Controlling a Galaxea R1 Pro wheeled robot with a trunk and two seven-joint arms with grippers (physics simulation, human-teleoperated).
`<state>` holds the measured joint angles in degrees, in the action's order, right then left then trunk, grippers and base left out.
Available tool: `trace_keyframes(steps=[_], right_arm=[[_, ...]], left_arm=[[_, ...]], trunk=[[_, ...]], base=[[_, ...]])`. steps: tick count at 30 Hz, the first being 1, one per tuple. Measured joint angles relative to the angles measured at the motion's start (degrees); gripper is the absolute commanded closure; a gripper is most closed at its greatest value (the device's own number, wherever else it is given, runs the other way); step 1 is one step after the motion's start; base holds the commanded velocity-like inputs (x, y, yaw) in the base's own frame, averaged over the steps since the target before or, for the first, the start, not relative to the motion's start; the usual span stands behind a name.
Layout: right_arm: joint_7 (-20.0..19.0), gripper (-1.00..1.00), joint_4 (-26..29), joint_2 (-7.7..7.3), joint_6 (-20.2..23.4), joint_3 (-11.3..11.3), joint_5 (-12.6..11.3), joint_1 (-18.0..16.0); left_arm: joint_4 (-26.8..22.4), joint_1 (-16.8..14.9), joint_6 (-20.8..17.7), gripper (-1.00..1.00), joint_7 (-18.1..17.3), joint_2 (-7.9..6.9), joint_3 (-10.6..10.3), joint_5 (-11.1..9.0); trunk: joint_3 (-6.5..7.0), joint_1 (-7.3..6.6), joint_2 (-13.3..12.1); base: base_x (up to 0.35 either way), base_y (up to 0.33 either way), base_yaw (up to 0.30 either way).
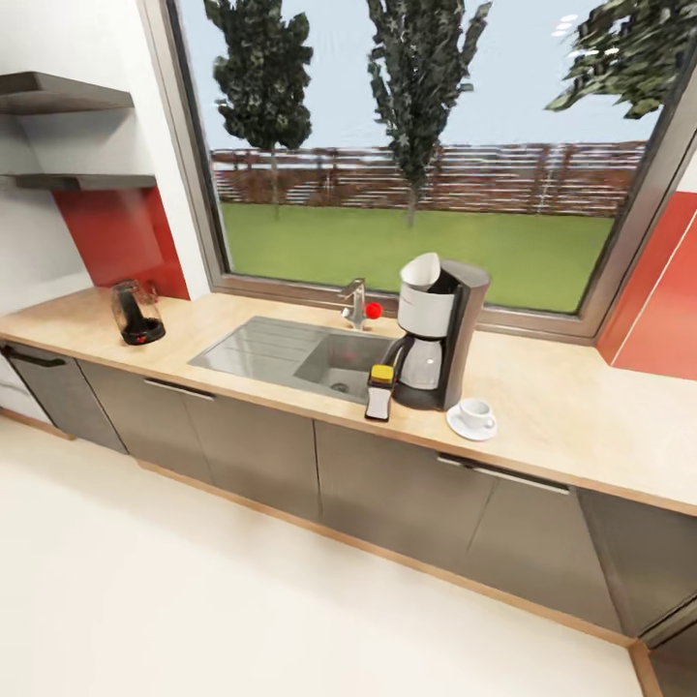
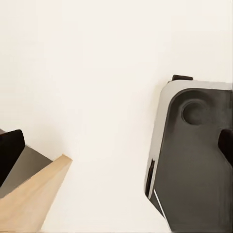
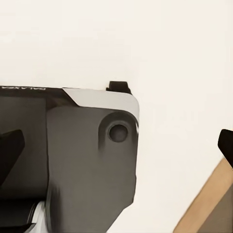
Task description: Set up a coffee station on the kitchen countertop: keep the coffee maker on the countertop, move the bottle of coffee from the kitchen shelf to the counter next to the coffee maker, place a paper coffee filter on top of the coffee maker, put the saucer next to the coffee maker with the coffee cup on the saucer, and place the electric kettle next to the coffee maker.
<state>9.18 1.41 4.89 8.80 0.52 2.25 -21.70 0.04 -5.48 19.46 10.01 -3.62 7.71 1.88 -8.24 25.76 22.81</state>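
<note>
We are facing the countertop point(image 1: 571, 407), where the coffee maker point(image 1: 440, 329) is wearing its paper coffee filter point(image 1: 422, 270), with the bottle of coffee point(image 1: 379, 391) just beside it by the sink point(image 1: 290, 353) and the coffee cup point(image 1: 476, 413) sitting on its saucer point(image 1: 471, 424) on the other side. The electric kettle point(image 1: 136, 312) is standing well apart under the kitchen shelf point(image 1: 82, 180), so we are judging it the remaining item. Both wrist views are showing spread, empty fingertips point(image 2: 10, 153) over the robot base point(image 3: 87, 145) and floor, so we should be driving squarely up to the kettle before reaching, gripping its handle and keeping it upright.
</note>
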Motion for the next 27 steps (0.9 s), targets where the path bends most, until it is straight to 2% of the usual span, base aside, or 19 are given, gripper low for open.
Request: trace_keyframes(steps=[4, 5, 7, 8, 9, 13, 27], right_arm=[[-0.2, -1.00, 0.0, -0.11, 0.1, 0.0, 0.0, 0.0], [-0.4, -1.00, 0.0, 0.06, 0.1, 0.2, 0.0, 0.0], [-0.4, -1.00, 0.0, 0.09, 0.2, 0.2, 0.0, 0.0], [-0.5, -1.00, 0.0, 0.10, 0.2, 0.2, 0.0, 0.0], [-0.5, -1.00, 0.0, 0.10, 0.1, 0.2, 0.0, 0.0], [-0.4, -1.00, 0.0, 0.02, 0.1, 0.2, 0.1, 0.0], [-0.1, -1.00, 0.0, -0.06, 0.0, 0.1, 0.1, 0.0]], left_arm=[[-0.1, 0.0, -0.4, -1.00, -0.1, 0.97, -0.3, -0.1], [0.2, 0.0, -7.6, -1.00, -0.1, 0.88, -0.4, -0.2], [0.2, 0.0, -12.4, -1.00, -0.1, 0.86, -0.6, 0.0], [-0.1, 0.0, -17.2, -1.00, -0.1, 0.83, -0.6, 0.2], [-0.2, 0.0, -18.6, -1.00, -0.1, 0.77, -0.6, 0.2], [-0.5, -0.1, -20.4, -1.00, -0.1, 0.54, -0.5, 0.3], [-0.7, -0.7, -20.7, -1.00, -0.2, 0.86, -0.4, 0.2]], trunk=[[-0.04, 0.00, 0.0], [-0.09, 0.00, 0.0], [-0.16, 0.00, 0.0], [-0.21, 0.00, 0.0], [-0.25, 0.00, 0.0], [-0.42, 0.00, 0.0], [-0.54, -0.01, 0.0]], base=[[0.000, 0.000, 0.265], [0.000, 0.000, 0.255], [0.000, 0.000, 0.252], [0.000, 0.000, 0.251], [0.000, 0.000, 0.251], [0.000, 0.000, 0.255], [0.012, 0.000, 0.280]])
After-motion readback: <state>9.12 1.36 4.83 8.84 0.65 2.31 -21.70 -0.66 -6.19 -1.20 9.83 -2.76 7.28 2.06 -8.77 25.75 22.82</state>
